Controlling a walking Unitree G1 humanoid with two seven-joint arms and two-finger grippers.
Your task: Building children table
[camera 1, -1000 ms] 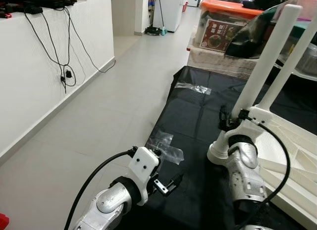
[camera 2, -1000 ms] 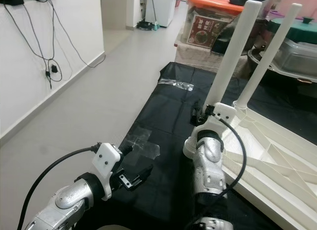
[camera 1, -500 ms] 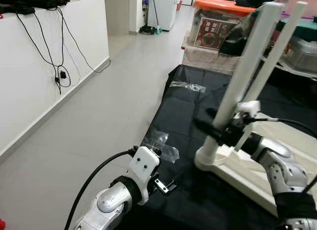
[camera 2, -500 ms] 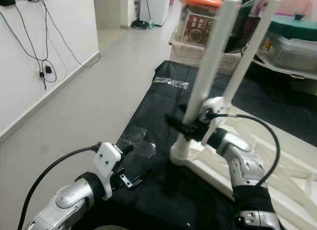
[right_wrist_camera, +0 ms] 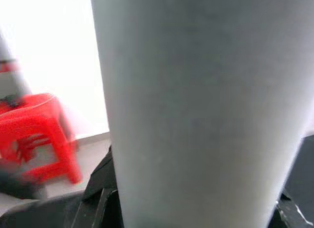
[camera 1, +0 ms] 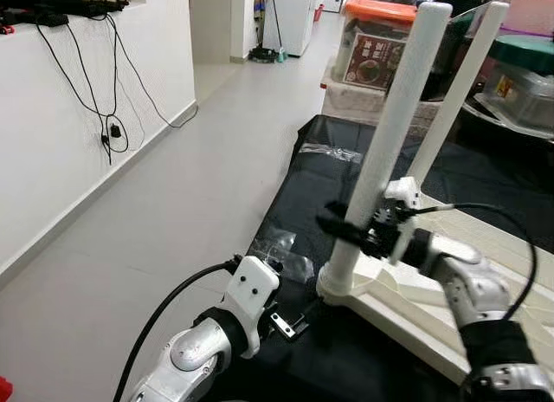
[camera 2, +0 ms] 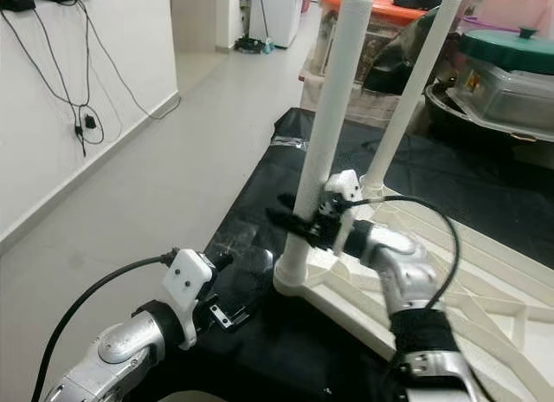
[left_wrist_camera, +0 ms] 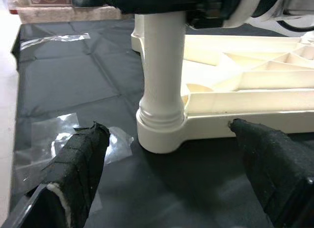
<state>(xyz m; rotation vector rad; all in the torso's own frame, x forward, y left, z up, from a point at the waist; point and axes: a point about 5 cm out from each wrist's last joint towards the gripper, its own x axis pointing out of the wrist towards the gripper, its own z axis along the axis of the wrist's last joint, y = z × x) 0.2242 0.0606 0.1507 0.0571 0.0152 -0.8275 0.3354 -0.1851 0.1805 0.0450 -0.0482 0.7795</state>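
Observation:
The white children's table (camera 1: 485, 272) lies upside down on a black mat (camera 1: 325, 190), with two white legs pointing up. My right gripper (camera 1: 342, 227) is shut on the near leg (camera 1: 385, 151) a little above its base, one black finger on each side. The second leg (camera 1: 454, 99) rises behind it. In the right wrist view the near leg (right_wrist_camera: 196, 110) is pressed close between the fingers (right_wrist_camera: 105, 203). My left gripper (left_wrist_camera: 167, 128) is held low and open just in front of the leg's base (left_wrist_camera: 159, 132), not touching it.
Clear tape patches (camera 1: 281, 246) stick to the mat's near edge. Storage boxes, one with an orange lid (camera 1: 385, 8), and a green-lidded container (camera 2: 511, 51) stand behind the mat. A white wall with hanging cables (camera 1: 112, 125) runs along the left of the grey floor (camera 1: 190, 194).
My right arm swung round from beside the leg's base and took hold of the near leg. The table's corner has slid left, closer to my left gripper.

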